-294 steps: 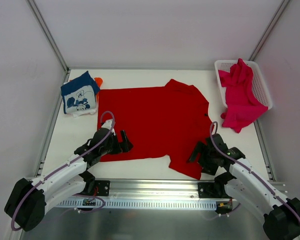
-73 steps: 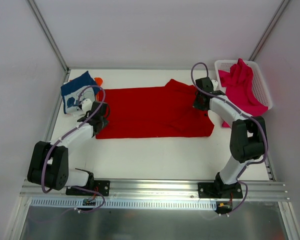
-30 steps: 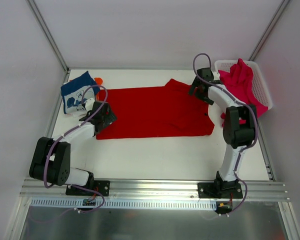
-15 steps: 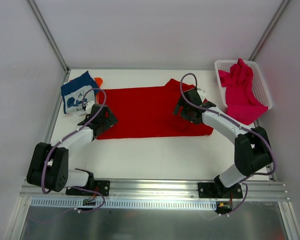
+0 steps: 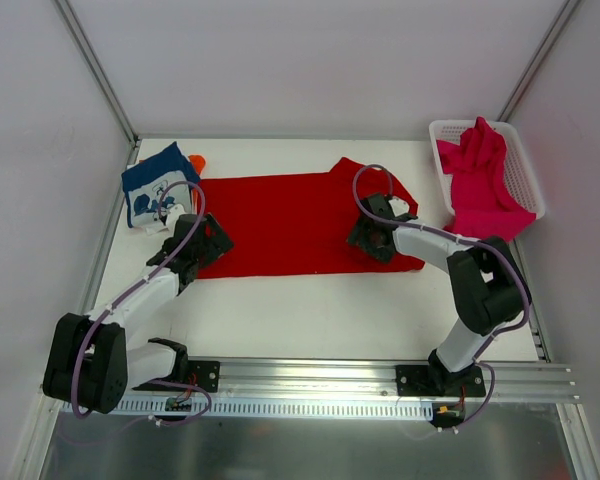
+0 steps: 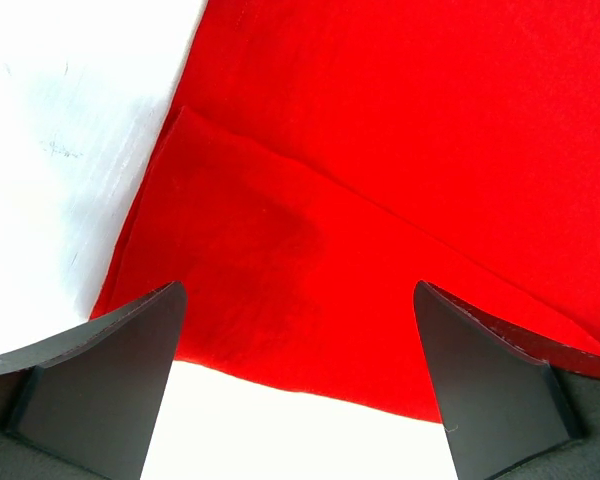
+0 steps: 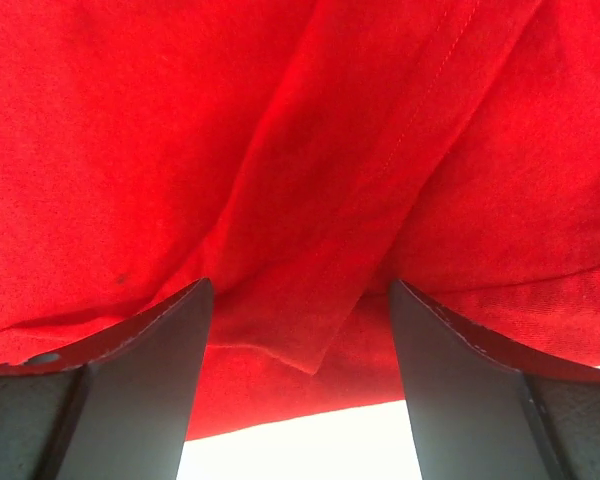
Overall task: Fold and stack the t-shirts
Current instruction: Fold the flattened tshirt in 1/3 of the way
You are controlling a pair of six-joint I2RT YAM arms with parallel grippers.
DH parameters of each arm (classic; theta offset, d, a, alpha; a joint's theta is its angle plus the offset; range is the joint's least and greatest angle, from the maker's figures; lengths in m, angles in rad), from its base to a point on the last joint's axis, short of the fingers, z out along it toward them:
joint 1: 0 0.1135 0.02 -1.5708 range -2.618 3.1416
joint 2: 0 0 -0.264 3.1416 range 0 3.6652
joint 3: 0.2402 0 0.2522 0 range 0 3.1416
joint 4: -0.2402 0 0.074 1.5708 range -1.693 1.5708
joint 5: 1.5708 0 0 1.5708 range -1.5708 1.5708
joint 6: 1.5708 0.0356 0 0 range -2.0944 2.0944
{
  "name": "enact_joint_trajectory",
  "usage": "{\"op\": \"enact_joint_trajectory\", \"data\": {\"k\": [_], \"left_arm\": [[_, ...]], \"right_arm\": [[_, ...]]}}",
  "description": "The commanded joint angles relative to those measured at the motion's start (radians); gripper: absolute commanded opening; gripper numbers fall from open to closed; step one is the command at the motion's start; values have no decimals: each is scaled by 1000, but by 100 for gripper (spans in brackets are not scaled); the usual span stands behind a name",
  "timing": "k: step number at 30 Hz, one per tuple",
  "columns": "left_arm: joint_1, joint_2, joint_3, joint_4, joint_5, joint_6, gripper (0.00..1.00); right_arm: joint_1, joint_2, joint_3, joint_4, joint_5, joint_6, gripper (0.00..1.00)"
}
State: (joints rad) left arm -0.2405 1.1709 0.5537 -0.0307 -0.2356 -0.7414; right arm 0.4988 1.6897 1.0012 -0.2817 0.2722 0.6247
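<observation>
White table [image 5: 280, 310]: red t-shirt [image 5: 290, 225] flat; left gripper [image 5: 210, 241] spread wide, empty; right gripper [image 5: 366, 238] parted astride fold.

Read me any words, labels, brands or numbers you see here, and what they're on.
None can be read.
The navy t-shirt has a white cartoon print, too small to show any letters.
The red t-shirt, the pink t-shirt and the basket show no lettering.

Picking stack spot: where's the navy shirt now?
Top view: navy shirt sits folded at the far left corner, orange shirt poking out behind it, left of the red shirt, beyond the left gripper.
</observation>
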Motion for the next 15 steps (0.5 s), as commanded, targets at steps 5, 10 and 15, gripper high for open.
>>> {"op": "enact_joint_trajectory", "data": {"k": [5, 10, 15], "left_arm": [[6, -24, -17, 18, 24, 34, 99], [6, -19, -21, 20, 21, 31, 99], [6, -7, -23, 20, 19, 27, 99]], "right_arm": [[15, 11, -12, 50, 19, 46, 67], [20, 11, -12, 58, 16, 37, 51], [24, 2, -9, 41, 21, 29, 46]]}}
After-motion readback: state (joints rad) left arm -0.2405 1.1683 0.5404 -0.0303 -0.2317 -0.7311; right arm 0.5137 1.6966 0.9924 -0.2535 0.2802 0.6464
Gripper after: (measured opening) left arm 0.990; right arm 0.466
